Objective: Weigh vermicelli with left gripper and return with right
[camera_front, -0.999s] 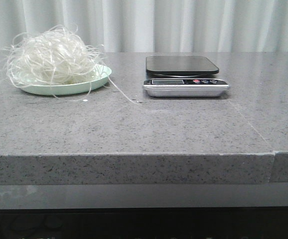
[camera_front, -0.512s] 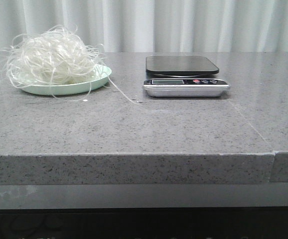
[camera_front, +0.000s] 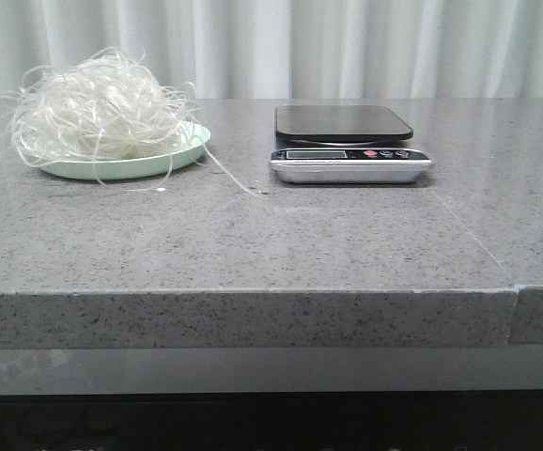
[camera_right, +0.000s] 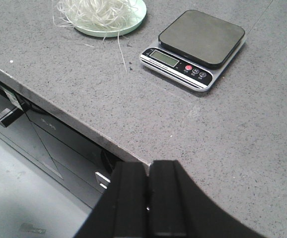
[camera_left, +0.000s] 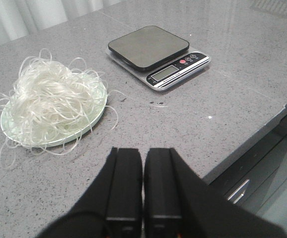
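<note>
Both grippers closed, holding nothing. Left gripper (camera_left: 142,186): two black fingers pressed together at the bottom centre of the left wrist frame, above bare countertop, well short of the plate. Right gripper (camera_right: 148,198): fingers likewise together, bottom centre of the right wrist frame, hanging around the counter's front edge, with the dark cabinet front (camera_right: 49,144) below it at lower left. Neither arm shows in the front view.

Plate (camera_front: 193,143): pale green, shallow, upper left of the front frame, flat on the countertop (camera_front: 253,244). It holds the vermicelli (camera_front: 98,108), a loose off-white tangle piled well above the rim and covering most of the plate. Stray strands hang over the rim on all sides; one long strand trails off the plate's right side across the counter toward the scale, ending short of it.

Scale (camera_front: 350,143): right of the plate, upper centre of the front frame, apart from it. Black square platform, nothing on it; silver front strip with display and small buttons, one red. Display reading too small to tell.

Counter is grey speckled stone; a seam runs near its right end. White curtain (camera_front: 347,47) behind. Nothing sits between grippers and plate or scale.
</note>
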You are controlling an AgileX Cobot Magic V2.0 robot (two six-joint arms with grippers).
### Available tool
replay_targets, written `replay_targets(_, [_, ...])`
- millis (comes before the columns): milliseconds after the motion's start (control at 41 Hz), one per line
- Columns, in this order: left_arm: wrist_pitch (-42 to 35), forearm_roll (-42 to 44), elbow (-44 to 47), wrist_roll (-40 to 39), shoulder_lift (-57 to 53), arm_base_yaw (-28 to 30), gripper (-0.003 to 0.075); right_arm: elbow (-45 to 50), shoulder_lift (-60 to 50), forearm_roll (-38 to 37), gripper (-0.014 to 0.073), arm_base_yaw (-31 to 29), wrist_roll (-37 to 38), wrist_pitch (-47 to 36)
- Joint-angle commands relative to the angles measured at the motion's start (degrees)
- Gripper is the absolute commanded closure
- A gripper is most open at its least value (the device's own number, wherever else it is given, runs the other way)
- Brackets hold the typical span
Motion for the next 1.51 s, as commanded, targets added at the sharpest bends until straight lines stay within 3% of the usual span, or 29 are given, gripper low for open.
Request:
replay_targets(0, [-4.5,-0.6,-1.5,-0.1,0.1,-0.3,0.0577,-1.3,0.5,-0.2,0.0449,-0.4,0.1,-3.6])
replay_targets(292, [-4.3,-0.3,-1.5,-0.1,-0.2,0.0,0.0577,-1.3,0.5,-0.2,0.0449,-0.4,0.1,-3.6])
replay_targets(512, [-5.6,-0.3,0.5,-0.1,-4.2,9.1,0.0577,-1.3,0.5,-0.2,0.0449,-0.4,0.1,-3.6])
replay_targets(755, [-18.8,-0.3,13.8,-0.1,-14.8,21.6,0.0577,-1.3,0.5,-0.2,0.0449,-0.4,0.1,-3.6])
replay_targets(999, [-32.1,-1.0,30.5,-0.1,-26.1,30.0,0.0577,-1.3,0.5,-0.2,0.0449,-0.4,0.1,-3.6])
replay_targets(1267, [-40.4,-3.4,41.0,-0.1,-31.8,33.7,0.0577,-1.3,0.5,-0.2,0.0449,-0.4,0.1,-3.6])
replay_targets(1486, [-39.5,-3.4,40.8,-0.1,-31.7,34.1,0.0577,-1.3,0.5,-0.2,0.0449,-0.4,0.1,-3.6])
